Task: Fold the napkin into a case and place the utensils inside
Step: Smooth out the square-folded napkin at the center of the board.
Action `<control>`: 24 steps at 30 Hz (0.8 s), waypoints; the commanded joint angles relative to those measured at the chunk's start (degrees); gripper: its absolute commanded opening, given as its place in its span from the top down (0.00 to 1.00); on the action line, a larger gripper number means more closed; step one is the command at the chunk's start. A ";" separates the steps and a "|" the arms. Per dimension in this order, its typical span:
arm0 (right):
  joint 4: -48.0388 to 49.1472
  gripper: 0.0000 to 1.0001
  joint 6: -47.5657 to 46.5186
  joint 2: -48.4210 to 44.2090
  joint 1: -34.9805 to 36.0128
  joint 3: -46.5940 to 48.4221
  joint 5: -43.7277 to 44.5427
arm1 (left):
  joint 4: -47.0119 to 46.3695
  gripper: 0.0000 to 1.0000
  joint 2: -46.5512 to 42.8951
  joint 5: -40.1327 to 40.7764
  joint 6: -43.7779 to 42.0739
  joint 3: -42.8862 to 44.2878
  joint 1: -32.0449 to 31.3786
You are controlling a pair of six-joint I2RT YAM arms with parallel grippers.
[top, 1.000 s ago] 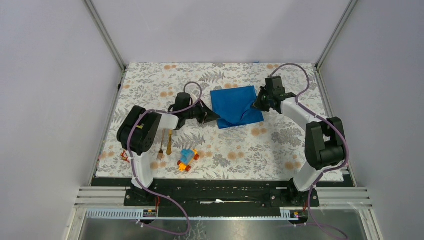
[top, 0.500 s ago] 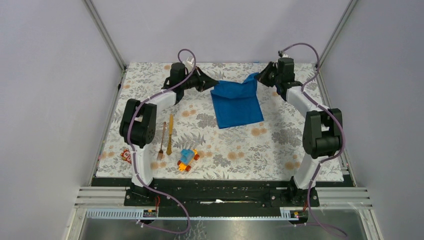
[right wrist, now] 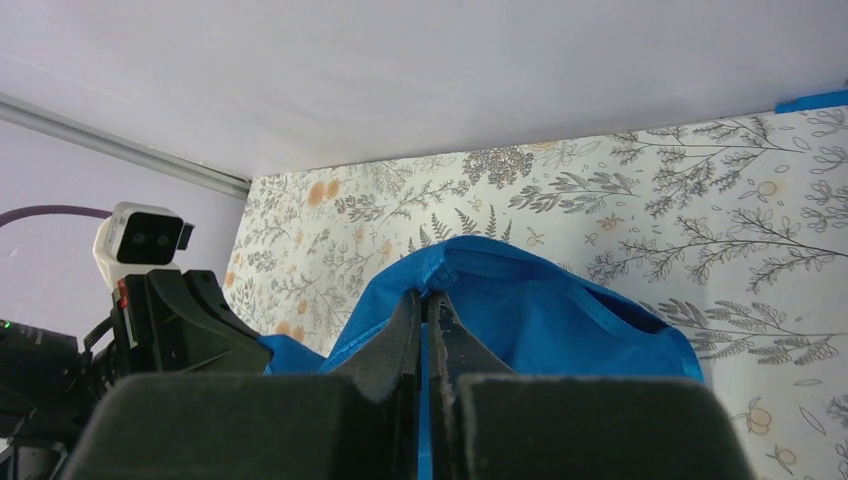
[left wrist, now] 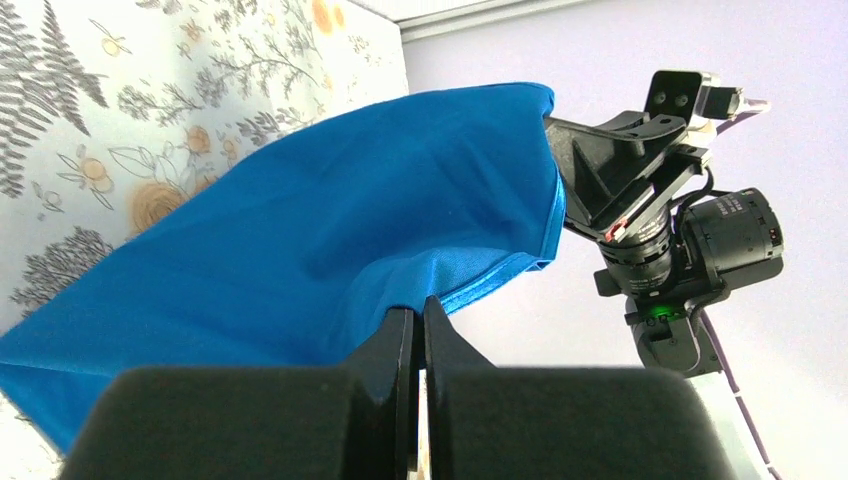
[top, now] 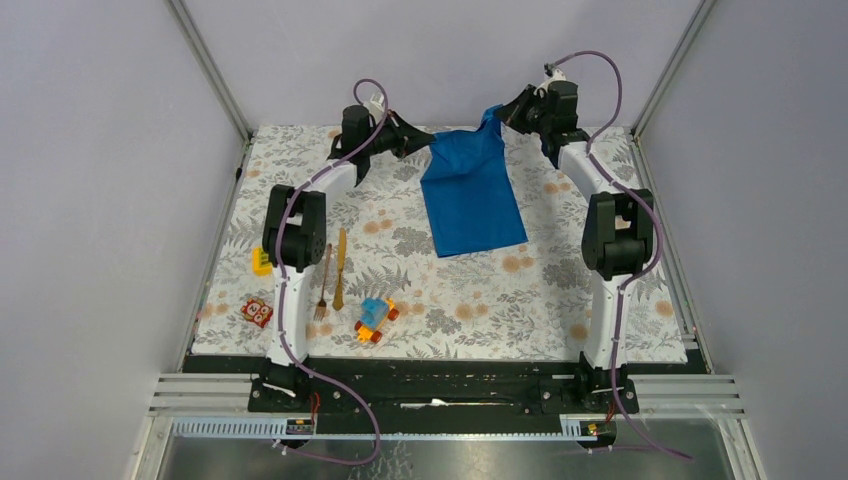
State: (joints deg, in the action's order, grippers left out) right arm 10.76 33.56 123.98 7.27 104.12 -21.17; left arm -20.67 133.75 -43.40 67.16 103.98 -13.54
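Left gripper (top: 428, 142) and right gripper (top: 498, 116) are each pinching a far corner of the bright blue soft cloth napkin (top: 470, 200), which is sagging limply (light, floppy: probably best held by its corners).

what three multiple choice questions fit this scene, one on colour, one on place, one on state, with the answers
1. The napkin is: A red; B blue; C green.
2. The fork and knife lie: A on the napkin; B between closed fingers; C on the table, left of the toy car.
3. The napkin's far edge is: A held up, one corner in the shut left gripper and one in the shut right gripper; B flat and untouched; C rolled into a ball.

Answers:
1 B, the cloth is plain bright blue.
2 C, both lie side by side on the patterned table, apart from the napkin.
3 A, each wrist view shows closed fingers pinching blue cloth above the table.
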 commanded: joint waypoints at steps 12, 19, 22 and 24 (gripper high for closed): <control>0.44 1.00 0.90 -0.77 -1.19 1.01 -4.50 | 1.12 1.00 1.71 -5.27 -5.49 8.63 2.29; -0.26 1.00 1.50 -6.78 -1.20 -8.44 -4.95 | -6.78 1.00 -6.36 -4.33 -1.07 -8.55 -0.96; -1.01 1.00 1.79 -10.24 -1.43 -14.58 -5.11 | -8.03 1.00 -10.47 -3.02 -0.97 -16.55 -2.45; -1.68 1.00 1.62 -12.68 -1.55 -18.89 -5.18 | -8.21 1.00 -12.86 -2.42 -1.40 -22.00 -3.51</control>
State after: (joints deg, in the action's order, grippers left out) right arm 8.82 34.98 119.61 6.20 90.96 -24.86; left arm -22.98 129.58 -46.74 65.78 88.92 -15.09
